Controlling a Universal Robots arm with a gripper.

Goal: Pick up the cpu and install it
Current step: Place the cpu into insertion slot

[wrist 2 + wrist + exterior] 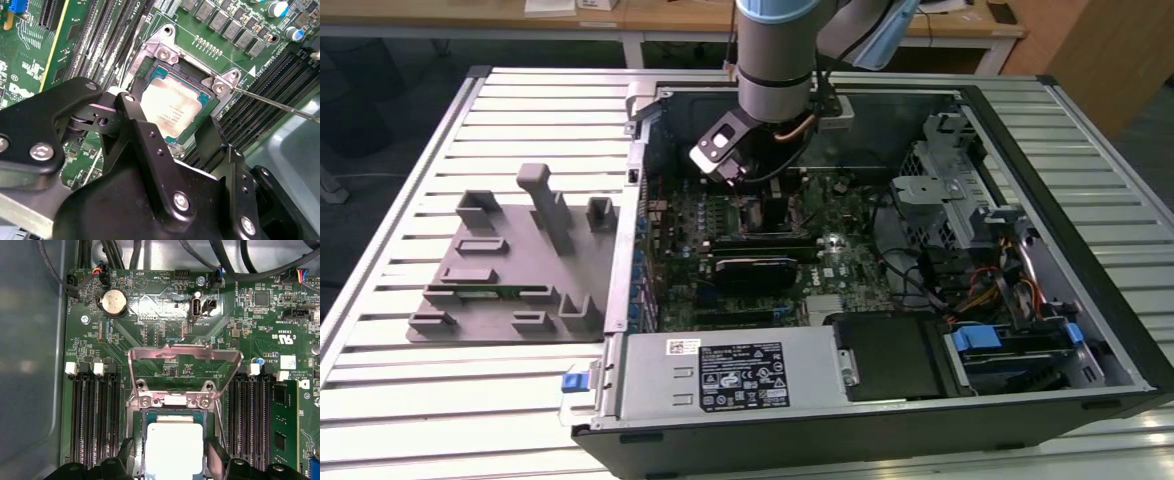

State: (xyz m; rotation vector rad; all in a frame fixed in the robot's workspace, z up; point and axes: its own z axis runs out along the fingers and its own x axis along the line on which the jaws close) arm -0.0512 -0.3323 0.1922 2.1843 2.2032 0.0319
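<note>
Starting at the exterior view's left: grey moulded fixture (514, 265) sits on the slatted table (400, 400), well apart from the arm. Just beside it, toward the right, is the open PC case (881, 440), lying on its side. Its near wall is taken up by the power supply (720, 375).

I've got the arm (774, 50) reaching straight down into the case's middle, over the motherboard (854, 265). It stands between the case's left wall and the drive cage (947, 190) at the exterior view's right. There's open room on both sides of the wrist, and cables are bunched near the cage.

In both wrist views the gripper (170, 120) is down at the socket (172, 401). Its two fingers (131, 107) are open wide on opposite sides of the cpu (173, 440), so I read that as no hold on the chip yet. The cpu lies flat and square inside the socket frame, metal top up. I can't tell whether it is fully seated.

Room is tight here. The fingers fit in the narrow strips between the socket frame and the memory slots (92, 415) on either side. The load plate (210, 351) stands raised at the socket's hinge edge, just beyond the cpu. The thin lever rod (280, 104) is swung out over one bank of slots, apart from the fingers. A coin cell (112, 302) sits farther off on the board.
</note>
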